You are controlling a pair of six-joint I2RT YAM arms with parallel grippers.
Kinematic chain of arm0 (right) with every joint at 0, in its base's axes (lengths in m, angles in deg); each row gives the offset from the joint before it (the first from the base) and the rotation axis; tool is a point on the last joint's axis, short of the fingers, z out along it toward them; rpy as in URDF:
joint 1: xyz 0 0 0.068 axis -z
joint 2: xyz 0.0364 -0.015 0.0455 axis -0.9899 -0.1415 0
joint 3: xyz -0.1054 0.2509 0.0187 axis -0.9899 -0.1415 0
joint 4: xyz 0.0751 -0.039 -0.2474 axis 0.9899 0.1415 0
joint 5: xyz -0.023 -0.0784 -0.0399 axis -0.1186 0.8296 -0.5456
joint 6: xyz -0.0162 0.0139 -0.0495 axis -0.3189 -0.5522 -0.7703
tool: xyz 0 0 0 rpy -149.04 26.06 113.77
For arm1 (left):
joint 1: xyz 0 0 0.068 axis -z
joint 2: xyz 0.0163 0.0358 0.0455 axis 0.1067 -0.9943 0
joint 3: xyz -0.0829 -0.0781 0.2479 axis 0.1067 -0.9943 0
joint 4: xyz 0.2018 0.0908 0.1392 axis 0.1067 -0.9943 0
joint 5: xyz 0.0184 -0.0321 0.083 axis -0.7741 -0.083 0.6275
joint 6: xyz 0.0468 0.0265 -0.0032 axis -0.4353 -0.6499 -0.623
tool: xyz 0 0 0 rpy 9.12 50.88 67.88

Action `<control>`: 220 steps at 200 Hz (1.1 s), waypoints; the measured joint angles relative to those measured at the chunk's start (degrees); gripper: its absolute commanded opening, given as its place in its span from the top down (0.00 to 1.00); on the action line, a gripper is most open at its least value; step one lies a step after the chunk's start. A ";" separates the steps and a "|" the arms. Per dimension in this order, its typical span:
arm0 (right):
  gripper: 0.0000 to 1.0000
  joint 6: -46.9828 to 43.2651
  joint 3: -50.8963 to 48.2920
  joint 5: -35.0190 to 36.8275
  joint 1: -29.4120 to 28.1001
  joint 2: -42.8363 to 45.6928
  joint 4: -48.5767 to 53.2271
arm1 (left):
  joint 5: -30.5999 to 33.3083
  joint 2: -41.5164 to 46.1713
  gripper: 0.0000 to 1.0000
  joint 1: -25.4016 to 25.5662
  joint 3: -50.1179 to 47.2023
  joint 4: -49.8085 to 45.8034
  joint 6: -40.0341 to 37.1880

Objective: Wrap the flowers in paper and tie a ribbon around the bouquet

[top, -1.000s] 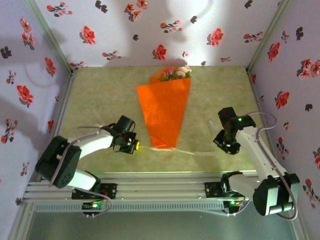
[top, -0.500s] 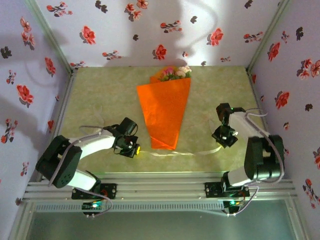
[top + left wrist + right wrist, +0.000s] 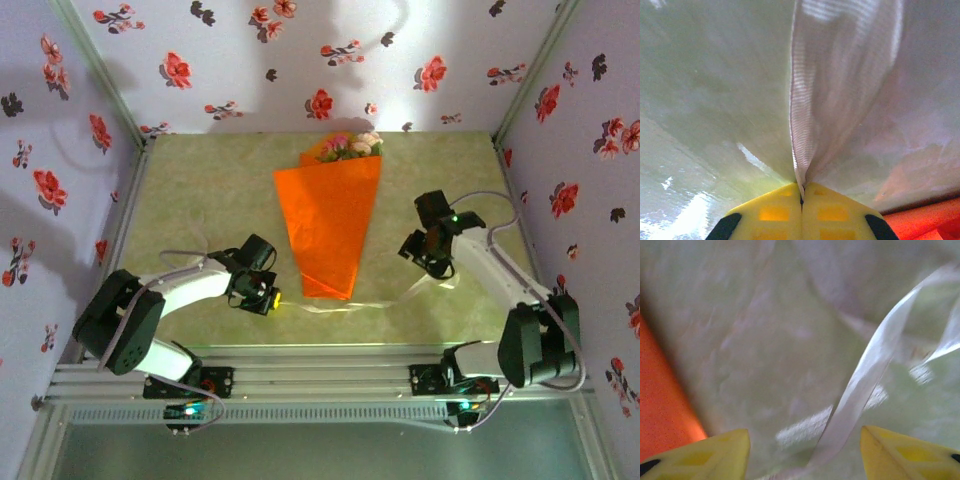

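At the middle of the green table (image 3: pixel 200 190) the orange bouquet (image 3: pixel 328 225) lies flat, tip toward the near edge, flowers (image 3: pixel 350 145) at its far end. Just past the tip, the ribbon (image 3: pixel 360 305) runs left to right. The left gripper (image 3: pixel 268 295) pinches its left end; the right gripper (image 3: pixel 415 250) stands wide, ribbon loose beneath its fingers.

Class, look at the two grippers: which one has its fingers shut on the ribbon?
The left gripper: its yellow fingers are pressed together, pinching the ribbon. The right gripper stands open, the ribbon passing beneath its spread fingers.
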 measured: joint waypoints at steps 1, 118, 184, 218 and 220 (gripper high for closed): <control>0.45 0.07 -0.13 -0.15 -0.11 0.11 -0.04 | 0.00 0.00 1.00 0.00 0.00 0.00 0.00; 0.46 6.03 -10.82 -24.70 -12.79 -14.01 -34.82 | -0.92 -1.05 1.00 -0.59 0.68 -0.26 -0.04; 0.59 5.16 -10.05 -28.65 -13.49 -20.24 -41.24 | -1.60 -1.99 1.00 -0.96 1.44 -0.98 -0.42; 0.58 5.09 -8.96 -28.63 -13.64 -20.85 -40.04 | -2.21 -2.71 1.00 -1.31 2.14 -1.64 -0.48; 0.58 5.09 -8.94 -28.65 -13.64 -20.87 -40.02 | -2.21 -2.73 1.00 -1.33 2.16 -1.70 -0.48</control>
